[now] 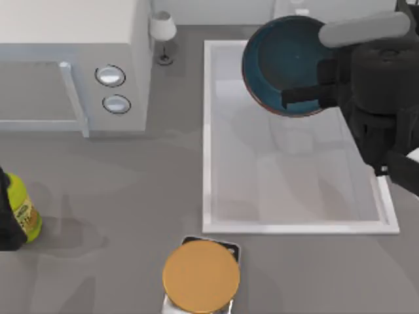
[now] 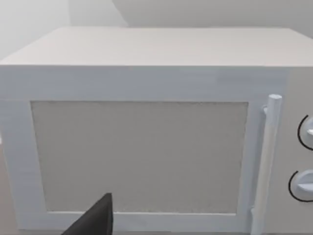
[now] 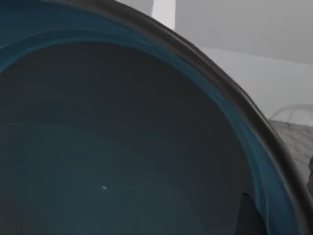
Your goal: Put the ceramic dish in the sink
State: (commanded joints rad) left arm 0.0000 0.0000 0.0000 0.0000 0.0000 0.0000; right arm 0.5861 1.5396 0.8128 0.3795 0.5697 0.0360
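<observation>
The ceramic dish (image 1: pixel 288 62), a glossy teal-blue bowl with a reddish-brown rim, hangs tilted above the far part of the sink (image 1: pixel 207 144). My right gripper (image 1: pixel 313 91) is shut on the dish's right rim, with one dark finger reaching across its inside. In the right wrist view the dish's dark blue inside (image 3: pixel 112 147) is very close. The sink is a large white rectangular basin with a pale bottom, right of the table's middle. My left arm (image 1: pixel 6 216) is parked at the table's left edge.
A white microwave-like box (image 1: pixel 72 59) with two round knobs stands at the far left and faces the left wrist camera (image 2: pixel 146 147). A small lamp (image 1: pixel 162 36) stands beside it. A yellow bottle (image 1: pixel 25 212) is near the left arm. An orange disc (image 1: pixel 201 276) sits at the front.
</observation>
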